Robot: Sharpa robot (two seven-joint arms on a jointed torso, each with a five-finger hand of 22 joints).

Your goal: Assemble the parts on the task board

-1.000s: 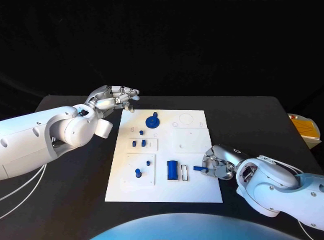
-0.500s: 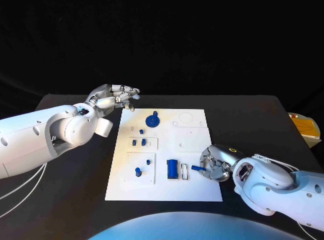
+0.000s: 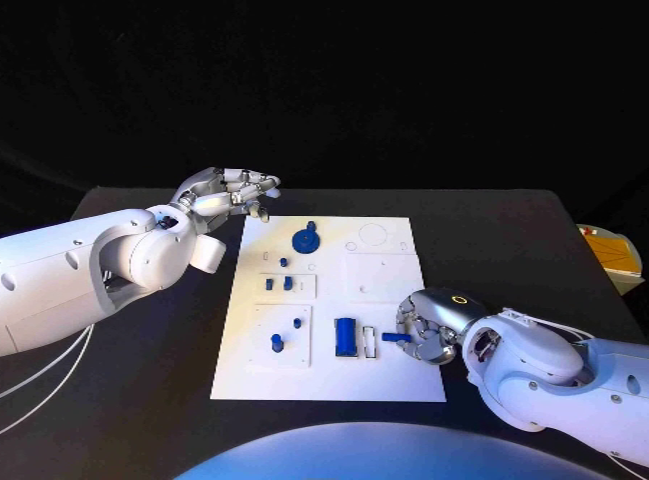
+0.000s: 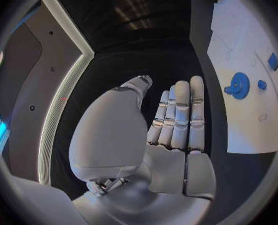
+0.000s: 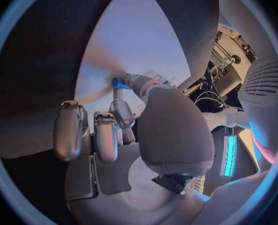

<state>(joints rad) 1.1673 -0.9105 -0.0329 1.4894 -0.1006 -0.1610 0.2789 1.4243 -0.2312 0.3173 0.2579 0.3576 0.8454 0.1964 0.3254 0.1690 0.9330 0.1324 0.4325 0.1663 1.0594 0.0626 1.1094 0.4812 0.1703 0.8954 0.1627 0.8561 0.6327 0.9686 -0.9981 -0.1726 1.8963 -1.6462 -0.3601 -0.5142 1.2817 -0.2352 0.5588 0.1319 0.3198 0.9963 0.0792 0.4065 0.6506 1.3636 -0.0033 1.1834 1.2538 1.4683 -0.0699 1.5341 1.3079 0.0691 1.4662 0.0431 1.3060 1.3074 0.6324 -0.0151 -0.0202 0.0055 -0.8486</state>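
Note:
The white task board (image 3: 389, 275) lies mid-table. On it are a blue gear (image 3: 307, 240) at the far end, several small blue pegs (image 3: 278, 285) down its left side, and a blue block (image 3: 346, 338) beside a narrow slot near the front. My right hand (image 3: 428, 335) hovers over the board's front right and pinches a small blue part (image 3: 393, 337) just right of that slot; the right wrist view shows the blue part (image 5: 118, 82) at its fingertips. My left hand (image 3: 226, 192) hovers off the board's far left corner, holding nothing. The left wrist view shows the gear (image 4: 239, 85).
An orange-and-white object (image 3: 607, 250) sits at the table's right edge. Black tabletop (image 3: 483, 230) surrounds the board on all sides.
My right hand has shifted slightly left over the board's edge, carrying the small blue part closer to the slot. The left hand has stayed put.

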